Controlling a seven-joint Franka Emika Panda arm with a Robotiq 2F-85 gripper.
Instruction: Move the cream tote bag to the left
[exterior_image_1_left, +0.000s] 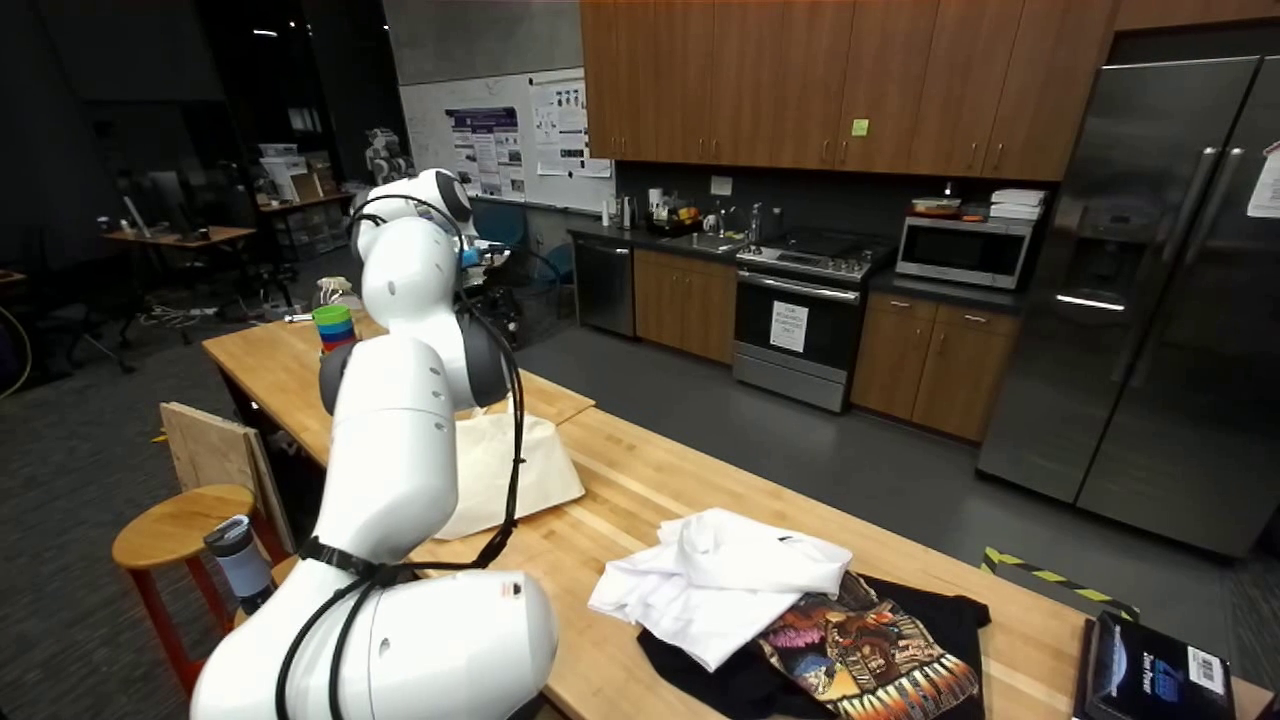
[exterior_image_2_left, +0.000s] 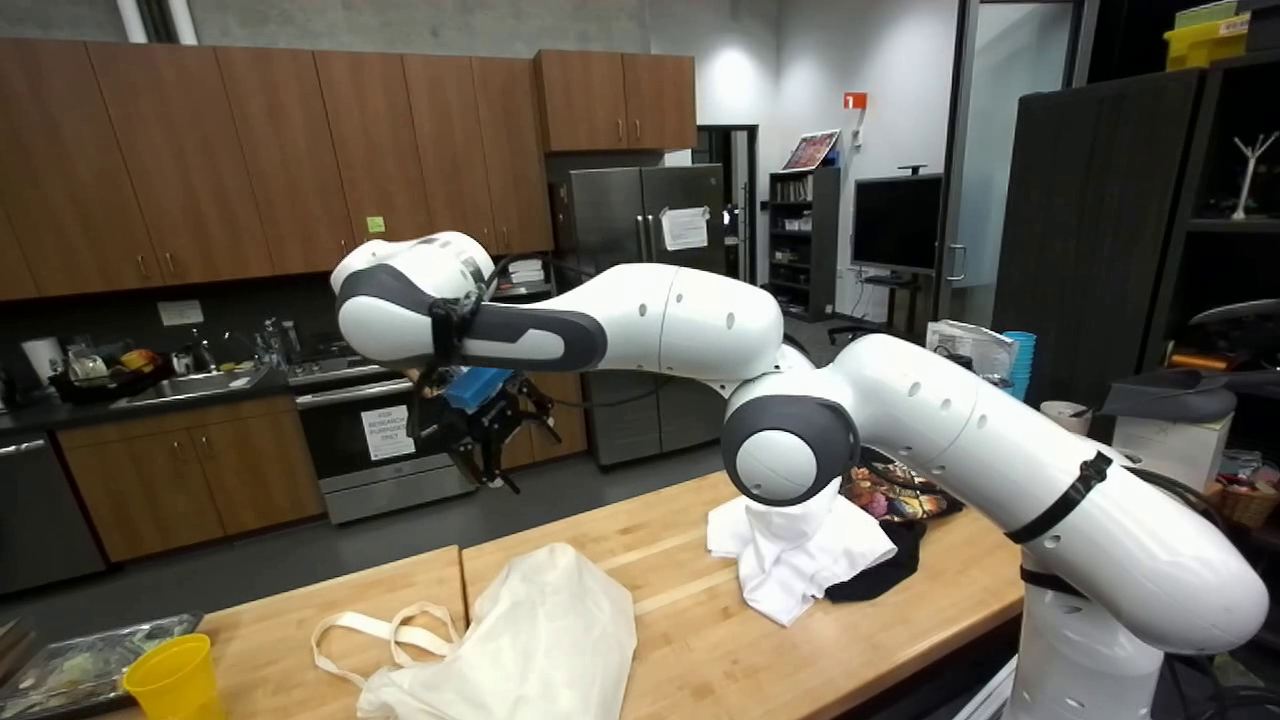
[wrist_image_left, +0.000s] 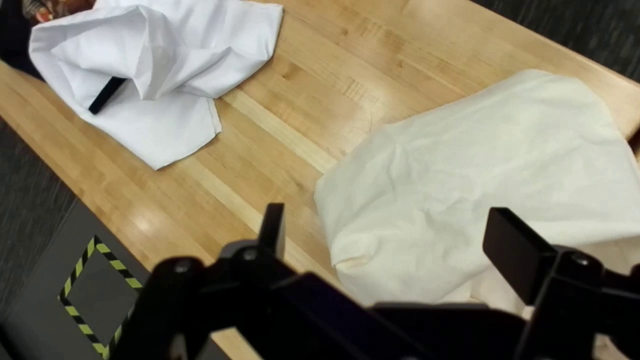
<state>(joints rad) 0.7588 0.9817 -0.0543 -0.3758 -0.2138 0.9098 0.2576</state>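
The cream tote bag (exterior_image_1_left: 525, 465) lies crumpled on the wooden table, partly hidden behind the arm in an exterior view. It shows more fully in an exterior view (exterior_image_2_left: 550, 640), with its two handles spread on the table. In the wrist view the bag (wrist_image_left: 465, 185) fills the right side, below the gripper. My gripper (wrist_image_left: 385, 215) is open, its fingers wide apart with nothing between them. In an exterior view the gripper (exterior_image_2_left: 532, 462) hangs in the air above and behind the bag, not touching it.
A white cloth (exterior_image_1_left: 720, 570) lies on a black printed shirt (exterior_image_1_left: 880, 660) on the table (exterior_image_2_left: 690, 560). A yellow cup (exterior_image_2_left: 178, 680) and a covered tray (exterior_image_2_left: 90, 660) stand near the bag's handles. Stacked coloured cups (exterior_image_1_left: 334, 326) and a black box (exterior_image_1_left: 1160, 670) are at opposite ends.
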